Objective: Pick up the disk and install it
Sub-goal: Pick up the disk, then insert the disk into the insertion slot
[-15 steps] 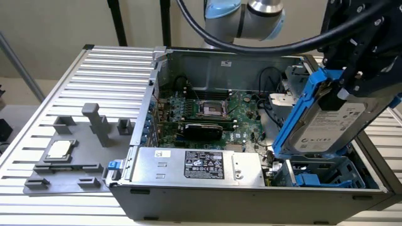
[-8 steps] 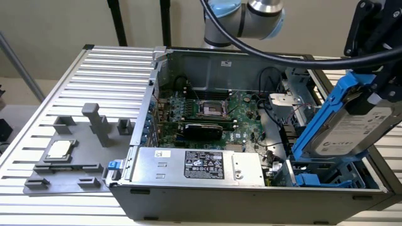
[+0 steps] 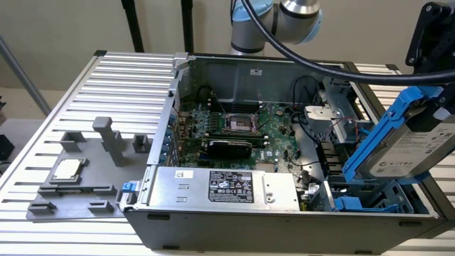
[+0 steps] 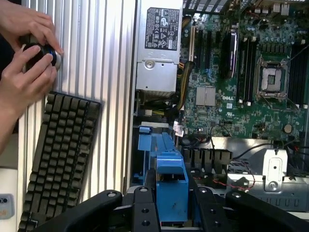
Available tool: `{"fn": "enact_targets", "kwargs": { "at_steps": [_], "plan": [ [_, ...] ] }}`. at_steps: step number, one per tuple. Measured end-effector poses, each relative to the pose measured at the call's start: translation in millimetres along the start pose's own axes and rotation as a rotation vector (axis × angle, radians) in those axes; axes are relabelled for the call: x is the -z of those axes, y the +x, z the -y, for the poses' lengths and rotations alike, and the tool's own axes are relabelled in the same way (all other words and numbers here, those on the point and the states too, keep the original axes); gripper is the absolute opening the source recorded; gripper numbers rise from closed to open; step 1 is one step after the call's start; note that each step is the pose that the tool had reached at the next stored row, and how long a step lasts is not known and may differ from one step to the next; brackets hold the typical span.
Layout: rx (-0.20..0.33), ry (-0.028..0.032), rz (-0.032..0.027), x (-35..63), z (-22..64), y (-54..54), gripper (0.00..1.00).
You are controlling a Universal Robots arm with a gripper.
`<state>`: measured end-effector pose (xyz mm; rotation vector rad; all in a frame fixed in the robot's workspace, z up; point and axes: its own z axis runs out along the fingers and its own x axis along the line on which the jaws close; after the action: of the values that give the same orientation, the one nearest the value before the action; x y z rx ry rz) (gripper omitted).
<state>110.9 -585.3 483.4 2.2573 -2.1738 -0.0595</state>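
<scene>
The disk (image 3: 416,154), silver-grey with a white label in blue rails, hangs steeply tilted at the exterior view's right.

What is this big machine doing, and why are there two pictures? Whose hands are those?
The machine is a robot arm with a gripper, which works like a hand with two fingers. One picture comes from a camera standing off to the side. The other comes from a camera on the robot's wrist, looking past the gripper. On the slatted table are an open computer case, a grey holder with a small silver chip, and a keyboard. The gripper is shut on the disk, a silver drive in a blue frame, held tilted above the case. The hands belong to a person holding something small, round and dark.
</scene>
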Motion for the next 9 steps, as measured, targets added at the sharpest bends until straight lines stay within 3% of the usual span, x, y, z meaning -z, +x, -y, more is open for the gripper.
{"fn": "enact_targets", "kwargs": {
  "at_steps": [9],
  "plan": [
    [0.0, 0.0, 0.0002, -0.1, 0.1, 0.0, 0.33]
  ]
}}
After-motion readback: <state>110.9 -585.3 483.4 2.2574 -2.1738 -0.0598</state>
